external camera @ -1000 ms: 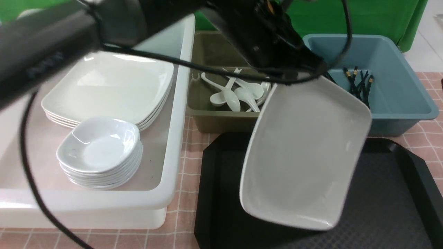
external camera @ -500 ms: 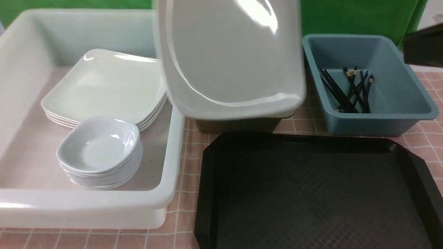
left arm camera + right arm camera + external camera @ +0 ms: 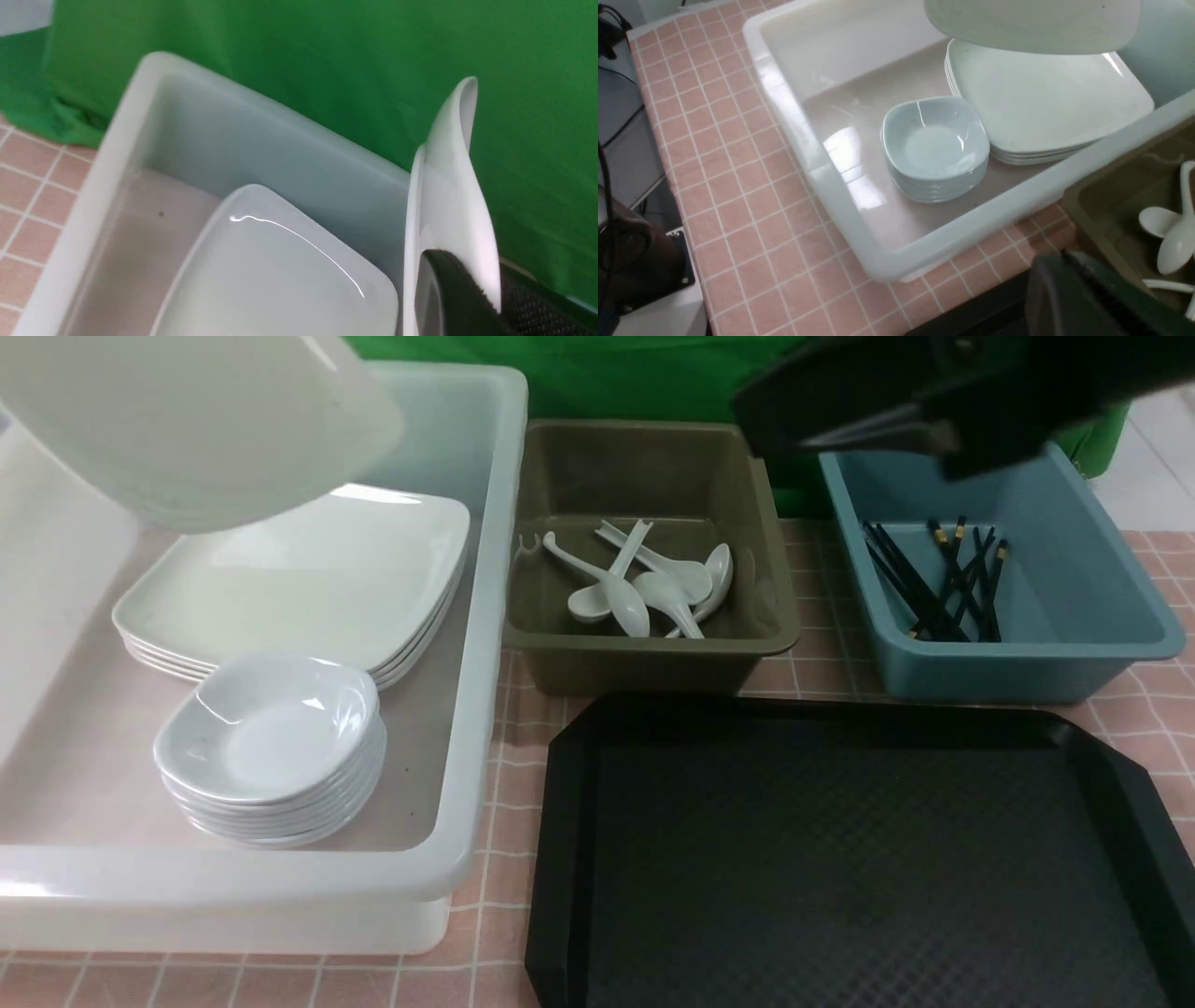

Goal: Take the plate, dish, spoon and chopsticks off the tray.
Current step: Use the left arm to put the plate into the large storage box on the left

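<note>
My left gripper is shut on the rim of the large white plate. It holds the plate tilted above the white tub, over a stack of like plates. The held plate shows at the top left of the front view, where the left gripper is out of the picture, and in the right wrist view. The black tray is bare. My right gripper is shut and empty, high above the olive tub. A stack of dishes sits in the white tub.
Several white spoons lie in the olive tub. Several black chopsticks lie in the blue tub. Both tubs stand behind the tray on the pink checked cloth. A green backdrop closes the far side.
The left arm has carried the plate up off the tray and leftward to above the white tub. The right arm has come into view at the top right.
</note>
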You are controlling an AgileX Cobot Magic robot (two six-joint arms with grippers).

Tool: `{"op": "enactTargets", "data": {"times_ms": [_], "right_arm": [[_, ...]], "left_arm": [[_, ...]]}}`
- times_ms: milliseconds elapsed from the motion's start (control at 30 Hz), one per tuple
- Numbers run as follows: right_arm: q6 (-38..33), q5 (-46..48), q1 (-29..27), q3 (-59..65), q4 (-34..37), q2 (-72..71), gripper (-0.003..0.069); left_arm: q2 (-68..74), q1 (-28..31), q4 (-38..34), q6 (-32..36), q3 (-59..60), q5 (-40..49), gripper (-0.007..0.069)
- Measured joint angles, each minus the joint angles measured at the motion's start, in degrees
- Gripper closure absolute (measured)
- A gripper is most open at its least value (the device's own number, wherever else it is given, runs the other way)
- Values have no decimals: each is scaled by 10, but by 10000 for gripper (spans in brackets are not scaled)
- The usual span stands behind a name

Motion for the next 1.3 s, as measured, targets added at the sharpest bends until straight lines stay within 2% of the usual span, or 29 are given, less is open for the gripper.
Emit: {"op": "enactTargets", "data": {"times_ms": [233,267,433,667,833,933,967,1000,1067,1167,1267,1300], "right_arm": [[13,-13,16,-21,-7,25,629],[18,-16,16,-22,-8,29,629],[26,-16,16,-23,-8,36,629],[28,-13,16,-24,-6,38,629],[28,4,16,-24,-5,38,629],[28,7,16,-24,-5,38,629],[28,7,16,-24,-5,38,629],[28,8,16,-24,-5,38,629],[28,9,16,-24,-5,38,629],[28,10,16,-24,-5,38,629],[40,13,16,-24,-5,38,629],[42,13,16,-24,-5,38,629]], "left_arm": [[9,-17,-77,37,148,-119,606],[19,-36,-107,67,186,-160,606],[36,-78,-145,101,227,-241,606],[62,-113,-162,105,229,-290,606],[79,-115,-118,85,229,-298,585],[89,-115,-58,44,229,-290,517],[93,-115,-38,35,229,-282,470],[93,-115,-35,33,229,-281,470],[99,-115,2,20,229,-258,355],[101,-116,46,13,229,-235,232],[101,-116,82,6,225,-228,144],[101,-115,85,5,224,-227,139]]}}
